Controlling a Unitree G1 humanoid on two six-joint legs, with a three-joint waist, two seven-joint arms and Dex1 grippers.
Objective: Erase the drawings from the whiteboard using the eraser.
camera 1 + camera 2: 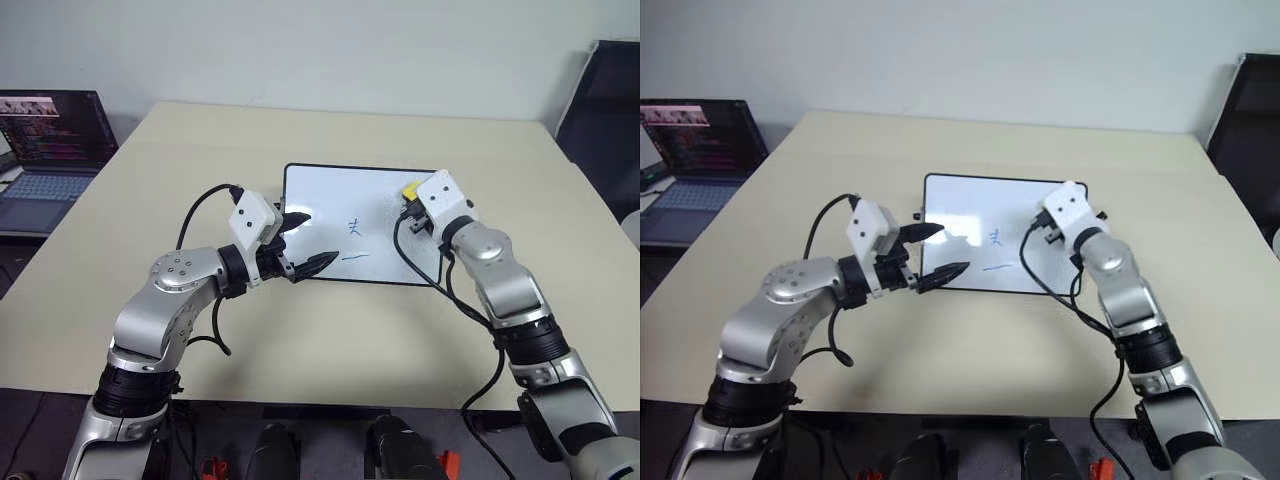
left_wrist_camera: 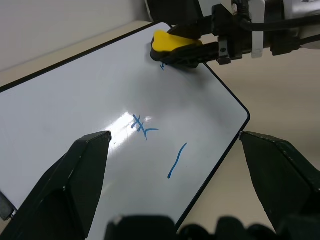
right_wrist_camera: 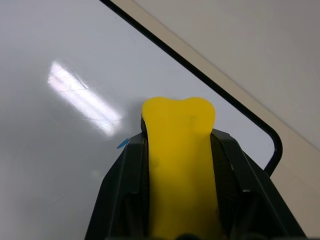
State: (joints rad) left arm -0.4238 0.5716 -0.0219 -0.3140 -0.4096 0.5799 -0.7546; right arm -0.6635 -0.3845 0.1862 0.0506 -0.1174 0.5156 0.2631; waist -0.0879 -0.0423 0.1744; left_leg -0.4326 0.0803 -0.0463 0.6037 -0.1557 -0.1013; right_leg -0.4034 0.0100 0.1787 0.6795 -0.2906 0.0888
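The whiteboard (image 1: pixel 325 195) lies flat near the middle of the table. On it are blue drawings: a small character-like scribble (image 1: pixel 354 228) and a short line (image 1: pixel 355 257) nearer me. My right gripper (image 1: pixel 409 202) is shut on the yellow eraser (image 3: pixel 179 150) at the board's right part, eraser tip on the surface. A trace of blue (image 3: pixel 123 143) peeks out beside it. My left gripper (image 1: pixel 312 240) is open over the board's left near corner, holding nothing; its fingers (image 2: pixel 82 175) frame the scribble and line.
The tan table (image 1: pixel 300 340) has bare room all round the board. An open laptop (image 1: pixel 45 150) sits off the table's far left. A dark screen (image 1: pixel 610 100) stands at the far right.
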